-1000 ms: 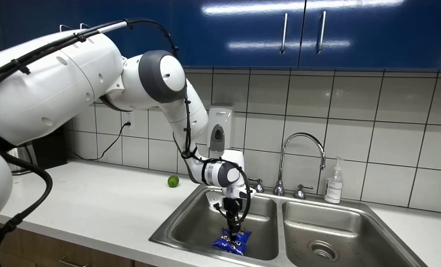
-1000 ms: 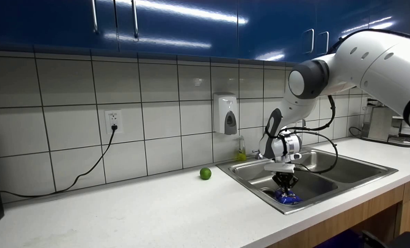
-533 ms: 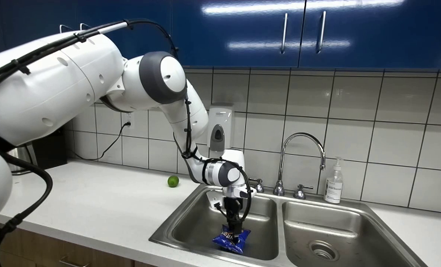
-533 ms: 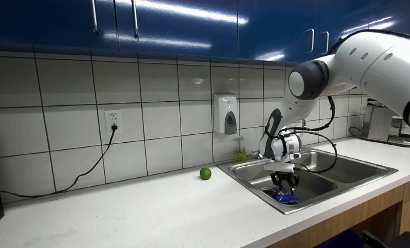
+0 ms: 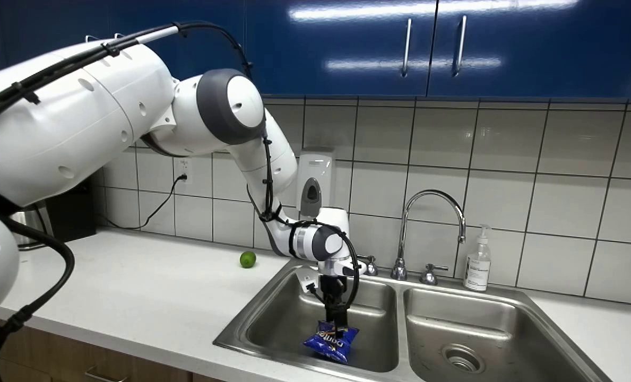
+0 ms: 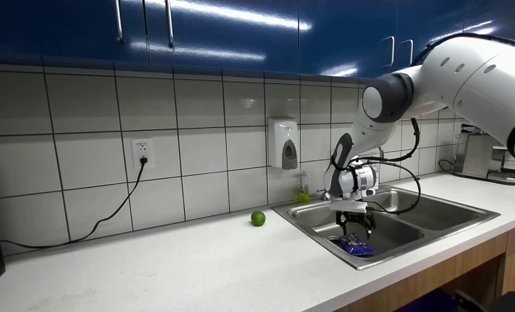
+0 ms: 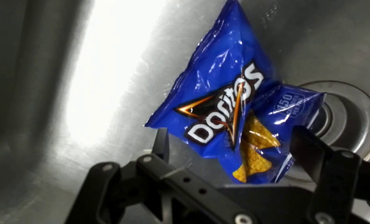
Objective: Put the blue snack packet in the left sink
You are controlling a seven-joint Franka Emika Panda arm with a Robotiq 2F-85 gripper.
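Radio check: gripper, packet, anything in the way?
Gripper open, not holding anything. Blue snack packet lying in left sink, overlapping drain in wrist view. No obstruction seen; round green object on counter, outside the basin.

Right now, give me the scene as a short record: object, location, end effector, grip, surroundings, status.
object: blue snack packet, Doritos print
location: on the floor of the left sink
overlap: one end over the drain, wrist view
end_effector: gripper open, above the packet
grip: not holding; fingertip contact can't be told
nearby: green lime-like ball on the white counter
also_present: faucet, pump bottle
status: goal looks met
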